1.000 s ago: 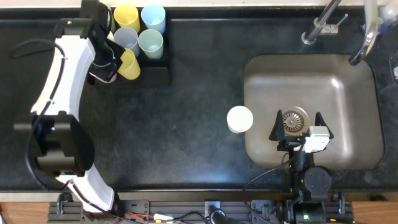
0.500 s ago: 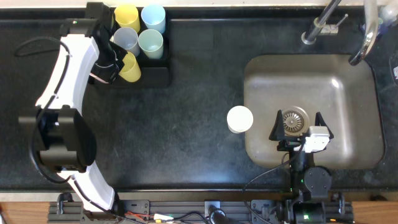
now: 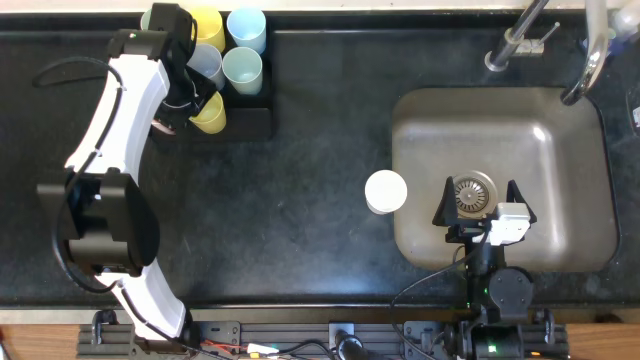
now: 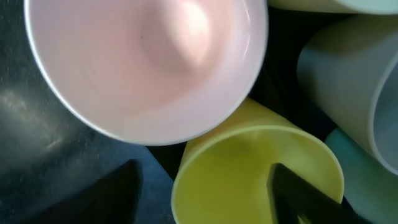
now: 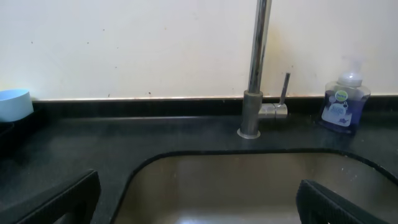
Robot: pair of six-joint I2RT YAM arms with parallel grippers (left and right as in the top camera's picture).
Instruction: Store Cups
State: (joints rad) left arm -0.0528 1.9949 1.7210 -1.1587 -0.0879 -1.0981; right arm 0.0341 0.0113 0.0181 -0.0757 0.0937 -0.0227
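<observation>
Dark desk [image 3: 300, 200] runs under everything, with a sink [image 3: 560, 150] let into its right side and a black rack [image 3: 250, 122] at the far left.

My left end effector [image 4: 211, 193] is opening at the yellow cup [image 4: 236, 155], one finger on either side of its rim. It is releasing the cup in the near-left part of the rack, and from my wrist I look straight into its mouth. Just beside it stands a pale cup [image 4: 146, 62], already in the rack. Their rims overlap in my wrist view, and I cannot tell whether they touch. Well to the right, a white cup [image 3: 385, 191] sits on the desk just beside the sink's left rim. My right end effector [image 3: 478, 205] hangs over the sink, fingers spread wide with nothing between them.

I judge the step in hand to be setting the yellow cup into the rack, and I am just letting it go. The next move calls for finishing the release and drawing the end effector clear. The white cup would be left for afterwards.

Compared with a second ago, my left arm has shifted only slightly to the right. The yellow cup has kept almost the same spot, sliding only slightly nearer. My right arm and the white cup have not moved.
</observation>
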